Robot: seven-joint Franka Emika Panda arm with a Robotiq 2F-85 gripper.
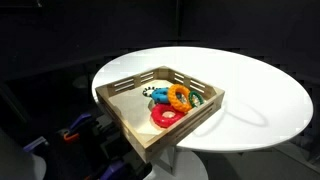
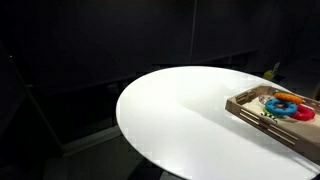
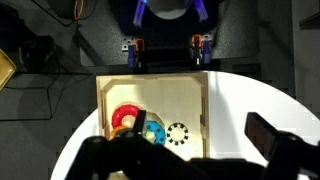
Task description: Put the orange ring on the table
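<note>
Wooden tray (image 1: 181, 135): square, slatted, low-walled, holding the items below.
Red ring (image 1: 165, 118): largest of the three, lying flat near the tray wall closest to the camera in an exterior view.
Teal ring (image 3: 153, 133): lying just beside the red ring.
White ring (image 3: 178, 133), black-dotted: lying flat beside the teal ring.

In the wrist view the gripper (image 3: 205, 152) is a dark blur cut off by the bottom edge. It hides the near parts of the orange ring (image 3: 138, 124), the teal ring and the wooden tray (image 3: 160, 92). In an exterior view the table (image 2: 170, 110) and the tray run off the right edge, their rings large enough to tell apart.
</note>
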